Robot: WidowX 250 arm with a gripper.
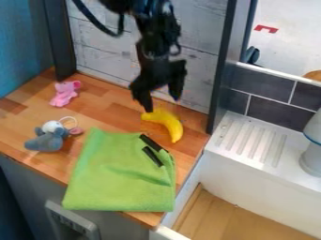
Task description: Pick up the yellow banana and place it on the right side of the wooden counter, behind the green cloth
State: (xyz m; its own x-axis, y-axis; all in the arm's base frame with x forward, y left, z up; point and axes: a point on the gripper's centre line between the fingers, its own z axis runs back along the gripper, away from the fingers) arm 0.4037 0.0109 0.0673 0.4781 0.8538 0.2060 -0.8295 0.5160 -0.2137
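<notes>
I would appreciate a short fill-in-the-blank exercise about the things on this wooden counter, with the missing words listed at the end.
The open tool hangs just above a yellow ____.
The folded cloth is ____ in colour.
On the cloth lie ____ black strips.
Farther back than the grey toy is a smaller toy that is ____.

Missing words: banana; green; two; pink.
</notes>
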